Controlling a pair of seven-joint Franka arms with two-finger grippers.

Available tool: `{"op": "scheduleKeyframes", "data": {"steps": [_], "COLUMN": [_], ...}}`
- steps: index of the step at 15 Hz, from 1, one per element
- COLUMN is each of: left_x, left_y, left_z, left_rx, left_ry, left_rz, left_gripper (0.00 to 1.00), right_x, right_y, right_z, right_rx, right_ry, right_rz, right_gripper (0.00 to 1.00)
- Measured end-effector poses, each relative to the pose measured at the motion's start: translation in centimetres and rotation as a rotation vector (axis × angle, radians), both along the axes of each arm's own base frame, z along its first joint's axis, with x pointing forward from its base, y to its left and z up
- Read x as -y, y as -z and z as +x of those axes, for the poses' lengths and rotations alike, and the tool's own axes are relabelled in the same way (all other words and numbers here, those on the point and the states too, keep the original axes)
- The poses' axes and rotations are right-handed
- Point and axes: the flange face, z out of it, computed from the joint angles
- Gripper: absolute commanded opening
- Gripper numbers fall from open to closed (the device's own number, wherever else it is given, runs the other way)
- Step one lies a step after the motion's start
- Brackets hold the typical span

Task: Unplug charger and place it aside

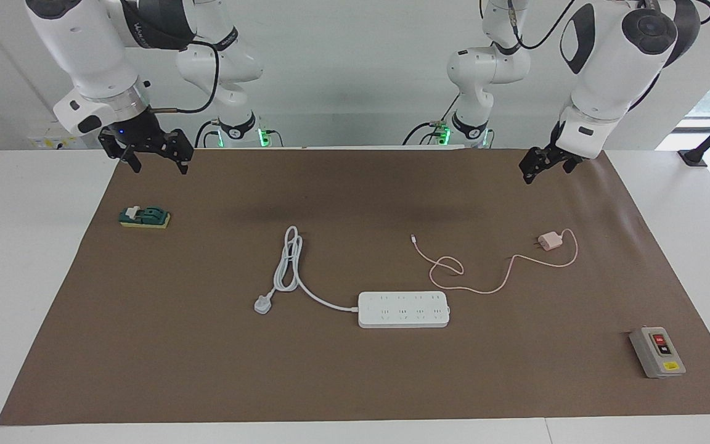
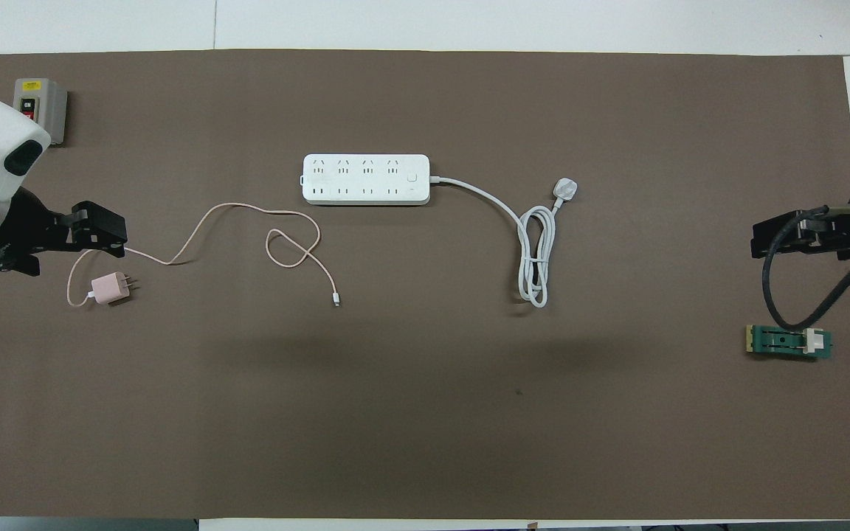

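The pale pink charger point(image 1: 550, 241) lies on its side on the brown mat point(image 1: 207, 370), unplugged, toward the left arm's end and nearer to the robots than the white power strip point(image 1: 403, 309). Its thin pink cable point(image 1: 453, 271) loops loosely across the mat beside the strip. In the overhead view the charger point(image 2: 109, 288) lies apart from the strip point(image 2: 366, 179). My left gripper point(image 1: 549, 168) is open and empty in the air, over the cable next to the charger point(image 2: 104, 232). My right gripper point(image 1: 155, 161) is open and empty, raised at the right arm's end point(image 2: 772, 237), waiting.
The strip's thick white cord ends in a grey-white three-pin plug point(image 1: 262, 304) lying on the mat. A grey switch box point(image 1: 657, 351) sits at the left arm's end, farthest from the robots. A small green block on a yellow base point(image 1: 145, 217) lies at the right arm's end.
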Motion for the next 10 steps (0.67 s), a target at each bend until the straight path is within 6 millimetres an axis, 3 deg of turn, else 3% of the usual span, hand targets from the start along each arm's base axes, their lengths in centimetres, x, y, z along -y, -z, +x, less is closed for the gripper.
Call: {"op": "scheduleKeyframes", "data": {"steps": [4, 10], "left_x": [-3.1, -3.3], "left_y": [0.0, -0.2], "left_z": [0.7, 0.9], "left_rx": [0.019, 0.039], "left_ry": [0.039, 0.049], "left_rz": [-0.034, -0.039], "left_gripper": [1.0, 1.0], "right_x": [0.0, 0.0], "right_y": [0.0, 0.1], "right_z": [0.0, 0.0], "right_rx": [0.0, -0.002], "right_ry": [-0.001, -0.001], "right_rz": [0.0, 0.0], "right_gripper": [1.0, 1.0]}}
